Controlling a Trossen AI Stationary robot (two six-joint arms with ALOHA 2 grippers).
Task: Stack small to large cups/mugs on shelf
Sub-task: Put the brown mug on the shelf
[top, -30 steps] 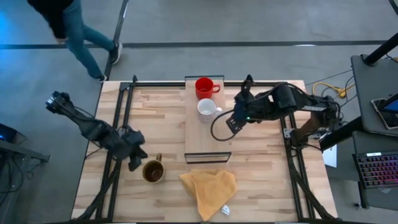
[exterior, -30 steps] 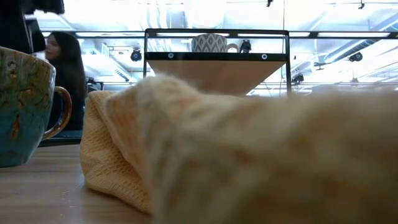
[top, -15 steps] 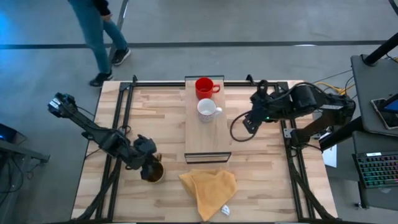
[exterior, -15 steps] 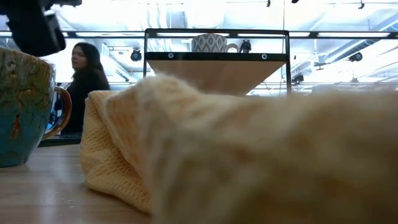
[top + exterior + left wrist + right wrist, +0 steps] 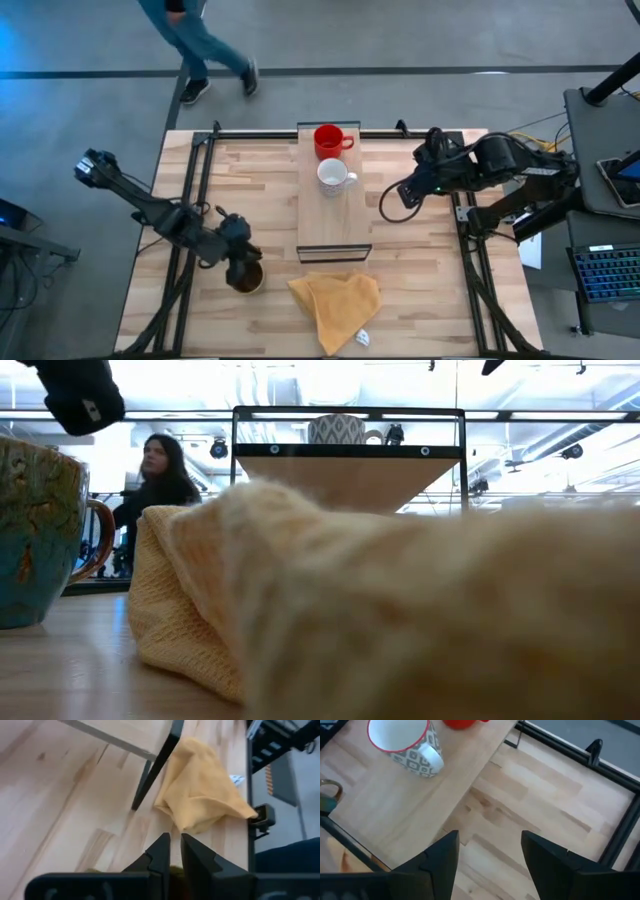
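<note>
The left gripper (image 5: 243, 270) is held above the brown mug (image 5: 247, 280), jaws nearly together; the right gripper (image 5: 392, 203) has been withdrawn from the shelf (image 5: 335, 225), jaws apart.

I find no words, brands or numbers I can read; the small white tag (image 5: 236, 779) beside the yellow knitted cloth (image 5: 200, 790) may carry print, too small to tell.

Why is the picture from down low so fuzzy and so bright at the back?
Low view: the yellow cloth lies right against the camera, so it is out of focus and fills most of the frame; the ceiling lights behind the shelf glare white. High view: even light, all sharp, though the walking person is slightly smeared.
</note>
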